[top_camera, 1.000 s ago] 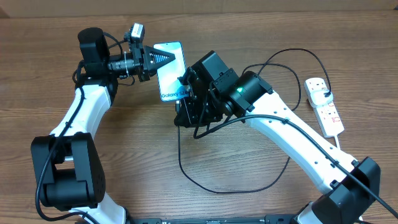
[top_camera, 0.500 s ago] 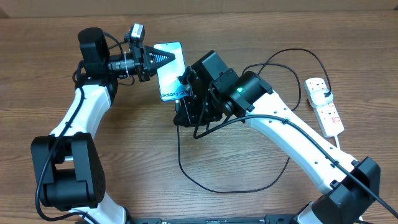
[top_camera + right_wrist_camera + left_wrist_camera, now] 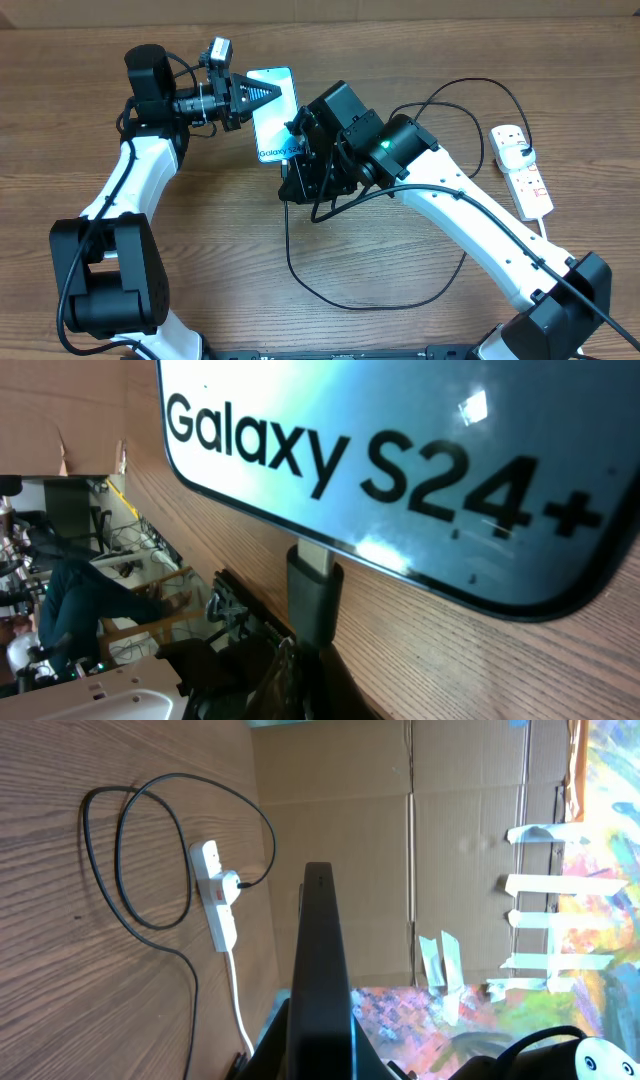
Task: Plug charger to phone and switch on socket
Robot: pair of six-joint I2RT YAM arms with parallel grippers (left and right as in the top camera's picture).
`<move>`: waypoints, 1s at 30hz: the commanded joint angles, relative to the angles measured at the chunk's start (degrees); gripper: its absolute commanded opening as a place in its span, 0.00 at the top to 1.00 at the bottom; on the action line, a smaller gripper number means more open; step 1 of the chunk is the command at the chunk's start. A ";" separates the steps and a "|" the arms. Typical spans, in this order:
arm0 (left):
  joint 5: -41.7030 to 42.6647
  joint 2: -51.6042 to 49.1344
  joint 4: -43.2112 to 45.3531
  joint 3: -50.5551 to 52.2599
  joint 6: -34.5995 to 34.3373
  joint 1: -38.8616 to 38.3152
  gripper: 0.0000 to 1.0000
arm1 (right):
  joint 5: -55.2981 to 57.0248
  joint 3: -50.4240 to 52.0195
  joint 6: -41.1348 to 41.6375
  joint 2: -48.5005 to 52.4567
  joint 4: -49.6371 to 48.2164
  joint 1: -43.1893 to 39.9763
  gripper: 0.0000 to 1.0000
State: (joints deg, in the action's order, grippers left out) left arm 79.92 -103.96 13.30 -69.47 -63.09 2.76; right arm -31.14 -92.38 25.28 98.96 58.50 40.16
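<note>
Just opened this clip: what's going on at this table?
The left gripper holds the phone by its top end, screen lit. The right gripper grips the charger by its plug tip, right at the phone's bottom edge; whether it is fully seated is unclear. The white adapter sits in the socket, which neither gripper touches.

The phone was at the middle of the table, the socket well apart on the right, and the charger looped between them.
</note>
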 commanded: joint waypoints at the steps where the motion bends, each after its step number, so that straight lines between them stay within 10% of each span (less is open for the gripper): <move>1: 1.11 0.20 0.24 -0.76 -1.44 0.31 0.96 | -0.04 -1.77 0.28 0.20 -0.57 -0.15 0.96; 30: 2.40 0.20 0.24 -0.76 2.38 0.22 0.96 | 0.22 -1.77 0.44 0.20 -1.44 -0.15 0.96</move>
State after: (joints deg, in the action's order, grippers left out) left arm 79.15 -103.96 13.28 -69.47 -64.03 2.76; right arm -31.11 -92.38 25.50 98.96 57.65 40.16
